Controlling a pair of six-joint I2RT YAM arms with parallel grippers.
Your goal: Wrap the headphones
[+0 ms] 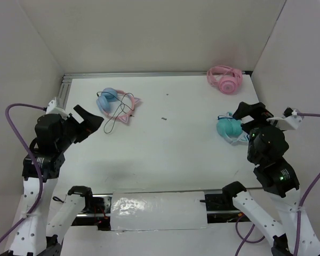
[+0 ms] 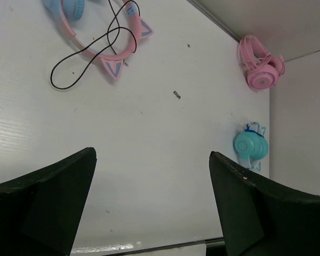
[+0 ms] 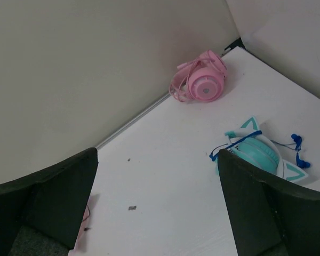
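The headphones (image 1: 117, 103) lie flat on the white table at the back left, with light blue ear cups and a pink cat-ear headband (image 2: 108, 55). Their thin black cable (image 1: 113, 120) lies loose in loops across the headband and onto the table (image 2: 69, 72). My left gripper (image 1: 90, 121) is open and empty, above the table to the left of the headphones, which sit at the top left of the left wrist view beyond my open left gripper (image 2: 152, 154). My right gripper (image 1: 249, 113) is open and empty at the right side (image 3: 157, 153).
All-pink headphones (image 1: 224, 79) lie in the back right corner. Teal headphones (image 1: 229, 128) with a blue cord lie on the table well below my right gripper (image 3: 256, 152). A small dark speck (image 1: 164, 118) lies mid-table. White walls enclose three sides. A shiny plastic strip (image 1: 157, 210) covers the near edge.
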